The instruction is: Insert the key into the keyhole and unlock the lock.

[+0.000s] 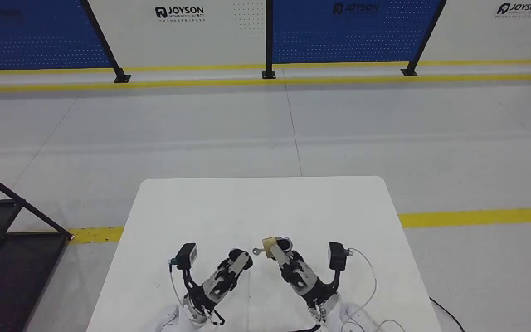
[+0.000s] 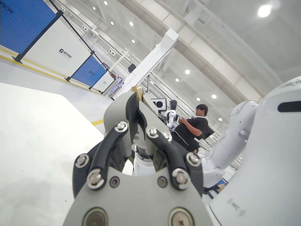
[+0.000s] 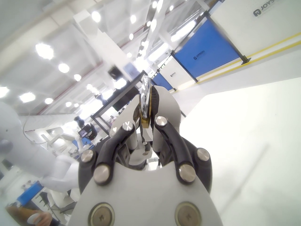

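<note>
Brass padlock [image 3: 144, 118]: clamped in the right gripper [image 3: 148, 95], body low in the grip, silver shackle [image 3: 145, 88] poking out past the fingertips; held up off the white table [image 1: 249, 203], above its near part at about the middle.

Right gripper: closed tight on the padlock, a pad pressed against each flat side; in the top view angled inward toward the other arm.

Key [image 2: 138, 92]: small grey piece sticking out of the padlock's left side; its round head exposed between the grippers, blade not distinguishable in the left wrist view.

Left gripper: fingers drawn together with hardly any gap, holding nothing, the key's head just beyond the tips; in the top view just beside the right gripper, tips pointing toward the padlock.

Key and padlock together: joined in the top view, with the key's small grey head just beside the lock between the two grippers; too small to tell how far the key sits in the keyhole.

Table: rounded corners, both grippers over the part nearest the robot.

Floor [image 1: 373, 133]: pale grey with yellow lines.

Partition panels [image 1: 348, 29]: blue and white, on black posts, beyond the table.
</note>
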{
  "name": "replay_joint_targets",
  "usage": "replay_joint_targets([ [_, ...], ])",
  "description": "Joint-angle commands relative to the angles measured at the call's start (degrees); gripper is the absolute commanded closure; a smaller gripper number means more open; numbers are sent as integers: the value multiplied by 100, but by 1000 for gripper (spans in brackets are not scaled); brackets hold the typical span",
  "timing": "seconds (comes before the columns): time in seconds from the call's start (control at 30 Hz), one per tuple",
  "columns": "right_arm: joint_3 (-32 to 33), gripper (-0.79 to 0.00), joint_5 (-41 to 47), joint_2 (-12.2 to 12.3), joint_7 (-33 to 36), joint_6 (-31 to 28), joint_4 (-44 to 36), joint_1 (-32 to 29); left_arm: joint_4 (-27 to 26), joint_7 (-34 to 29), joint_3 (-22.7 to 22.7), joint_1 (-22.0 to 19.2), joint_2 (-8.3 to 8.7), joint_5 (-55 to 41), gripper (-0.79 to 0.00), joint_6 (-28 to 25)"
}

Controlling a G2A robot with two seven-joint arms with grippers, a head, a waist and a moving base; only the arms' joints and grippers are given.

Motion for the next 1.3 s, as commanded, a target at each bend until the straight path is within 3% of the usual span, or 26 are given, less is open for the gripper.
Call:
replay_joint_targets([
  [0.0, 0, 0, -6, 4, 53, 21, -13, -3, 13, 50, 37, -18, 26, 45, -77, 0],
  [0.37, 2, 0, -30, 4, -13, 35, -47, -25, 134, 270, 201, -128, 117, 116, -142, 0],
  [0.47, -1, 0, -17, 5, 1, 17, -41, -21, 173, 317, 246, -164, 133, 125, -222, 0],
  [0.67, -18, 0, 33, 13, 129, -50, -34, -6, 231, 368, 325, -234, 161, 142, -212, 0],
  [0.97, -39, 0, 22, 15, 210, 8, -45, 14, 281, 447, 420, -308, 187, 183, -117, 0],
  [1.27, -73, 0, 9, 13, 281, 95, -41, 46, 286, 549, 492, -346, 216, 231, -99, 0],
])
